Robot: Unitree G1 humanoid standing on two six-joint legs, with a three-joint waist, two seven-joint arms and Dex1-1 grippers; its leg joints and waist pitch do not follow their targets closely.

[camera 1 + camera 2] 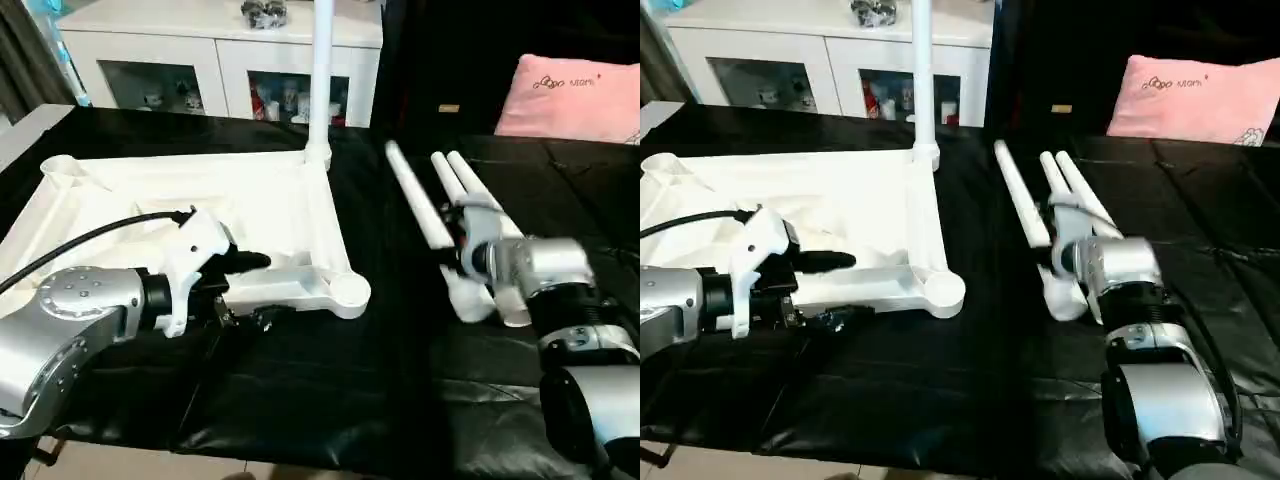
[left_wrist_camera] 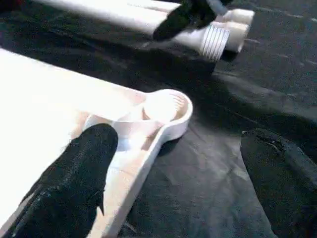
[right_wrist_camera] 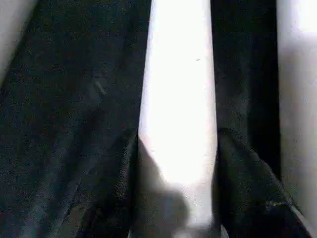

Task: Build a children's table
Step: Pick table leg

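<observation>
Lying underside up on a black, creased sheet-covered work surface (image 1: pixel 330 400): white moulded plastic rectangular tabletop (image 1: pixel 200 215), ribbed inside a raised rim, with round cup-shaped corner sockets. Near right-hand socket (image 2: pixel 166 106) ridge-walled and shallow. Far right-hand corner fitted with 1 long white tube leg (image 1: pixel 321 70), standing upright.

Resting well apart to the right on the same black sheet: 3 further long white tapered tube legs (image 1: pixel 1025 205), smooth and glossy, side by side, running away from the robot. Coarse threaded ends (image 2: pixel 214 42) noted on the near tips in the left wrist view.

Left gripper (image 1: pixel 245 290), 2 black matt fingers on a white housing with a silver forearm, positioned at the tabletop's near edge beside the near right-hand socket. Spread wide and released: 1 finger (image 2: pixel 74 183) over the white rim, the other (image 2: pixel 280 173) over the black sheet; nothing between them.

Right gripper (image 3: pixel 178 198) placed over the near ends of the loose legs. Black fingers set on either side of 1 smooth white tube, flanking it closely in the right wrist view; grasping that leg, which lies on the sheet among the others.

Behind the surface: white glass-door cabinet (image 1: pixel 215 60) with small items on its shelves, and a soft pink cushion (image 1: pixel 570 95) at far right.
</observation>
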